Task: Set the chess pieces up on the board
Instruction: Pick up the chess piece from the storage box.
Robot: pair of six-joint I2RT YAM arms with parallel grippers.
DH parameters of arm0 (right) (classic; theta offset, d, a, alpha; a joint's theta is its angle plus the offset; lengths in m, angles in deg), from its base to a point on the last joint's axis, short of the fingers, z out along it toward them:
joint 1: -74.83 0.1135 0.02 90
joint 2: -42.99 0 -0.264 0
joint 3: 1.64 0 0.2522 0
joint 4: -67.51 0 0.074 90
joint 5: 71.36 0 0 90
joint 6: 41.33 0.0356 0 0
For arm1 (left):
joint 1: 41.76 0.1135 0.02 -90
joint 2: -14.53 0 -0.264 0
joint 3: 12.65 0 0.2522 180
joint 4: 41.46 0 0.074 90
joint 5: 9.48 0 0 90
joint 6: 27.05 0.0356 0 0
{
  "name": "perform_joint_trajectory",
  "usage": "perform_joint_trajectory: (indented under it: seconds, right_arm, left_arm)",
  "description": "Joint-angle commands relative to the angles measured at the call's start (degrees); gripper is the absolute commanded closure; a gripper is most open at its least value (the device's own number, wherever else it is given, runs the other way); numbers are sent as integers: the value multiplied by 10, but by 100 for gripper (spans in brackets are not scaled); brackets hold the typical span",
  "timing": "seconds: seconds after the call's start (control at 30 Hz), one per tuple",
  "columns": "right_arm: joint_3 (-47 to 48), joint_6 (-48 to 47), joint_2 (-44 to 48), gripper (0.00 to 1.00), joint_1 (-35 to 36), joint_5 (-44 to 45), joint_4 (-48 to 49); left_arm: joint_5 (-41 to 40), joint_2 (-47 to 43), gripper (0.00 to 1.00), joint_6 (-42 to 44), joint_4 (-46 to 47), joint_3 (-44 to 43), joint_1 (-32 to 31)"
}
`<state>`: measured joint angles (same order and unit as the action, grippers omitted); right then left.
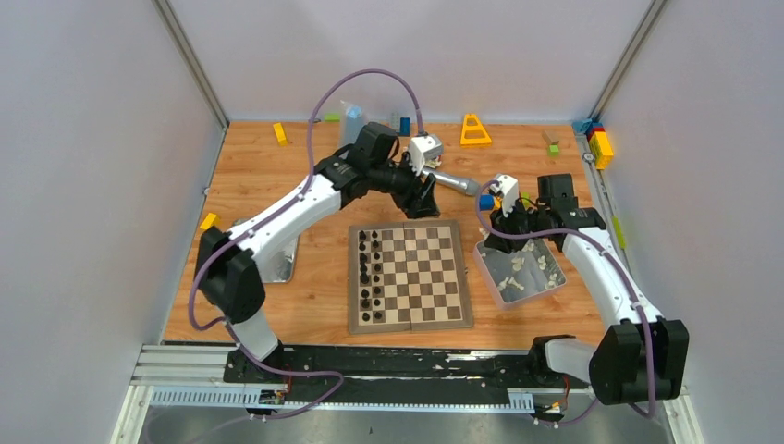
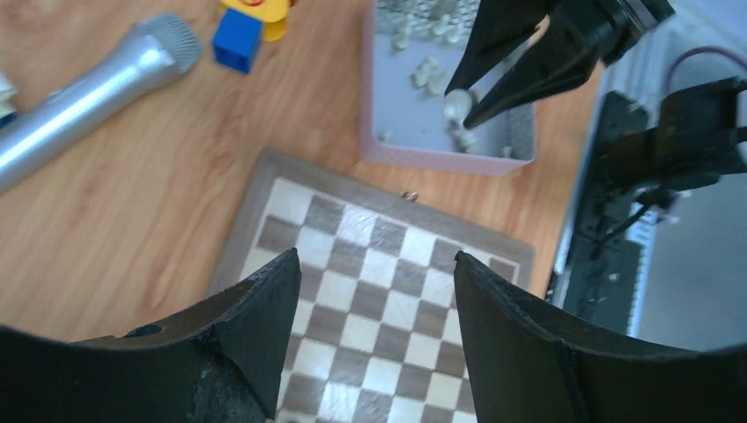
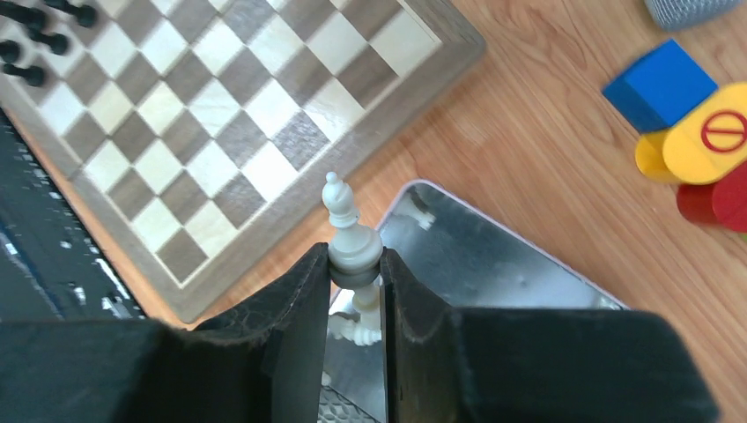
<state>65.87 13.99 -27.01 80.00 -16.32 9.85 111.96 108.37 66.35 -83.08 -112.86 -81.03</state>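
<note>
The right end effector (image 3: 355, 264) pinches a white bishop (image 3: 342, 207) above the tin (image 1: 487, 277) of white pieces (image 1: 520, 268); the left end effector (image 2: 377, 264) gapes wide above the board (image 2: 388, 308).

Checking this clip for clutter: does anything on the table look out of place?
A silver microphone lies on its side beyond the board, unrelated to chess, with toy blocks scattered nearby. White pieces lie jumbled in the tin; the right fingers hold one bishop above it.
</note>
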Motion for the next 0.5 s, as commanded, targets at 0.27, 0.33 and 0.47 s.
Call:
perform_joint_trajectory:
  seconds: [0.27,0.33,0.47]
  right_arm:
    - [7,42,35,91,-2,-127,5]
    - [6,45,37,91,-2,-127,5]
    - [5,50,37,91,-2,-122,5]
  left_arm:
    - [175,176,28,-165,84,-139,-49]
    - [170,188,29,-171,84,-145,-54]
    - [162,200,34,-174,85,-150,-60]
